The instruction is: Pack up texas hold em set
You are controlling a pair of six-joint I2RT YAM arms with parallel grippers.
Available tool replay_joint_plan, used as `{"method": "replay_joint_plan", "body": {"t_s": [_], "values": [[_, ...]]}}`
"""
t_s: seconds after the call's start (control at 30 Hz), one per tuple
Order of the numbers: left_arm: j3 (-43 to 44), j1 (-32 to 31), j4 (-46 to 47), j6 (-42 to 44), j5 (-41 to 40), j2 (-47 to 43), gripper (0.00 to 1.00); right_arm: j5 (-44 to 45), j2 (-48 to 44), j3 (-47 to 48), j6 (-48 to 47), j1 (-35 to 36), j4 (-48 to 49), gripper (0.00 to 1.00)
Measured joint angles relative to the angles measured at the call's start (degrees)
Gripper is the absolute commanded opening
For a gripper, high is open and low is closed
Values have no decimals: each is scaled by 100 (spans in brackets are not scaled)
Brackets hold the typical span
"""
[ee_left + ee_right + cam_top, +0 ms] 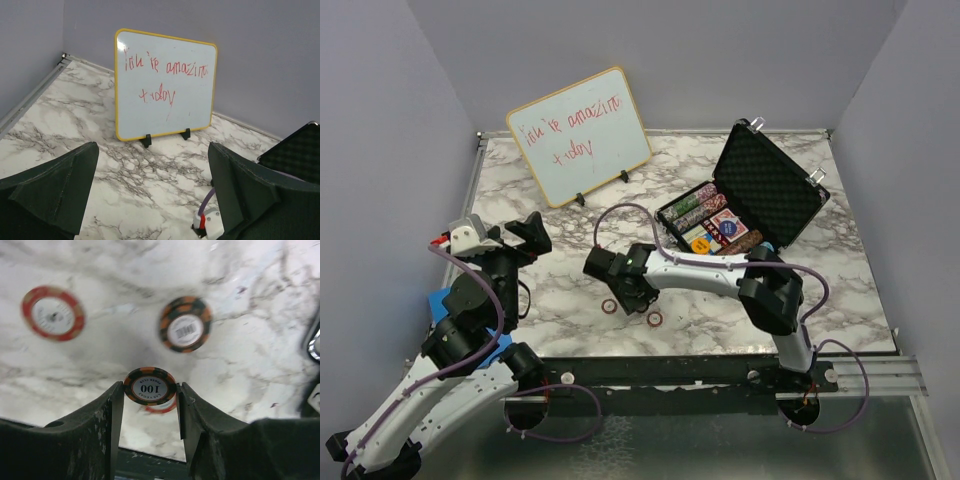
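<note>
Poker chip 100 (150, 385) | faces wrist camera | right jaws pinch rim | left jaws apart

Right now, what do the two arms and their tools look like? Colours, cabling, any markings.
Left arm and right arm: white link shells, black joint housings, a purple cable looping outside each. Left carries a blue part. Left tool and right tool: black wedge-shaped fingers, the right's scuffed pale. No markings legible.
</note>
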Motion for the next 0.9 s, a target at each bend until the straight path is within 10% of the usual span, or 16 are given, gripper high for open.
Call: {"method": "replay_joint_plan", "body": {"t_s": [0.9], "values": [[-2,0,-13,44,-9,116,99,13,280,76,-863,-857,356,49]]}}
